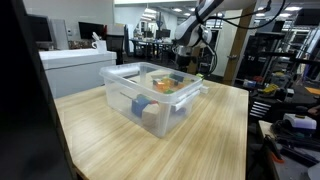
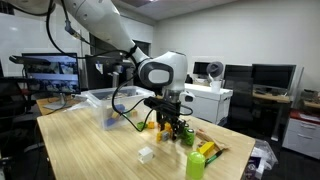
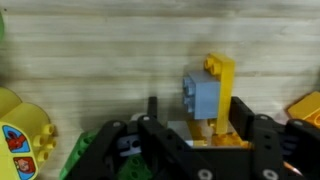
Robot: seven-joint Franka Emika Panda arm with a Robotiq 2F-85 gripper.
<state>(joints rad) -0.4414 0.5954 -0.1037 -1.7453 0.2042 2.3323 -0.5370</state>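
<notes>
- The yellow-and-blue block (image 3: 210, 95) sits on the desk (image 3: 100, 50), right between the jaws in the wrist view.
- Its long axis runs up that view, across the wood grain. A stud shows at its far end, so it looks laid on its side, though that is not certain.
- The gripper (image 3: 197, 104) straddles it with the jaws partly open. One side is against the yellow face and a gap is left at the blue, so nothing is clamped.
- This looks like the grasping step. Closing calls for centring on the block first, so it does not tip.
- A yellow toy (image 3: 25, 130), a green piece (image 3: 80, 160) and an orange piece (image 3: 305, 105) lie nearby.
- A clear bin (image 1: 150, 95) stands well apart.
</notes>
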